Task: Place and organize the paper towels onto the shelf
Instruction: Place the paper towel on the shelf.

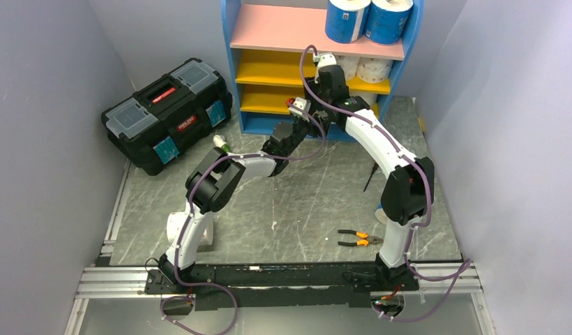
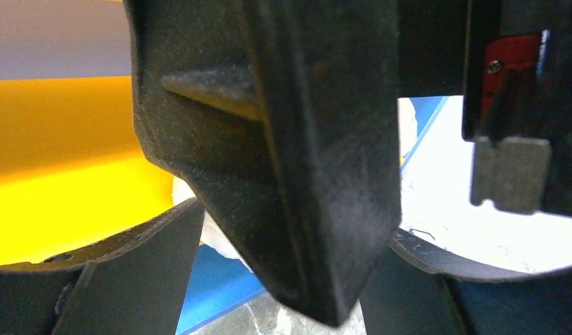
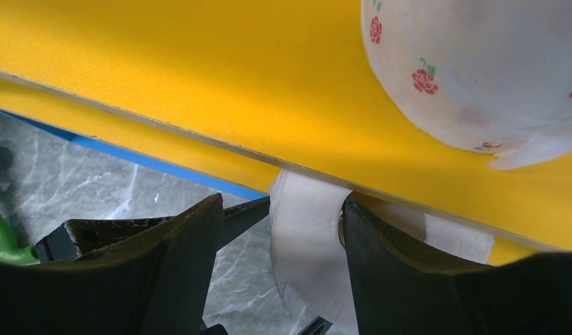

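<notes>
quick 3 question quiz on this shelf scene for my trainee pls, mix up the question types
1. True or false: the two blue-wrapped rolls stand on the pink top board.
2. Which tool lies on the table beside the right arm? A) pliers B) a hammer C) a cup
3. Fill in the blank: in the right wrist view, the rose-printed roll rests on a ___ board.

Key: 1 true; 2 A; 3 yellow

No legible text — toolbox label (image 1: pixel 186 123) blurred
</notes>
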Available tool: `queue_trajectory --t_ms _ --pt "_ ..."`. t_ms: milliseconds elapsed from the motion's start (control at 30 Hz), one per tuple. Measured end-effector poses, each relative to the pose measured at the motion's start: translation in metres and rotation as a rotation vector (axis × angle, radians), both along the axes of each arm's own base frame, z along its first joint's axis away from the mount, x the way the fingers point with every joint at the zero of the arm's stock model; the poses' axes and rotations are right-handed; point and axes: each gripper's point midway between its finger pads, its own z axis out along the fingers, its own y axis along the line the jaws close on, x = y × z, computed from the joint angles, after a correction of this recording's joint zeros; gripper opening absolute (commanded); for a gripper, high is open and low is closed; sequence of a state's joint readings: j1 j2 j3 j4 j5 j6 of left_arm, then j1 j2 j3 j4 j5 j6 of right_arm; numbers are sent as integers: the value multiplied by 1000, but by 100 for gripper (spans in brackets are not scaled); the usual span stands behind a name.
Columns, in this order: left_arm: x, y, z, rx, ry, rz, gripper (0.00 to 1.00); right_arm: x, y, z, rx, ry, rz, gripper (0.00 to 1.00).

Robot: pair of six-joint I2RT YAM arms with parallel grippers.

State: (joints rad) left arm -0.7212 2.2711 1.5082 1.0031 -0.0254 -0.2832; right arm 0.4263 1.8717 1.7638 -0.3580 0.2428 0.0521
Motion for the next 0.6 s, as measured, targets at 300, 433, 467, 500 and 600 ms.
queue_trajectory --t_ms 300,433,467,500,600 --pt "1 0 1 -5 0 2 80 -4 0 5 73 12 2 68" --pt "4 -2 6 -17 -9 9 80 -3 -8 25 122 -27 -19 69" --pt "5 -2 6 -21 -8 10 80 -4 -11 29 128 -31 -25 69" --pt "5 -2 7 -23 -8 10 80 -4 -13 33 134 -37 -28 69" --pt "5 -3 7 -25 -6 12 80 -5 -16 44 149 -62 -35 69"
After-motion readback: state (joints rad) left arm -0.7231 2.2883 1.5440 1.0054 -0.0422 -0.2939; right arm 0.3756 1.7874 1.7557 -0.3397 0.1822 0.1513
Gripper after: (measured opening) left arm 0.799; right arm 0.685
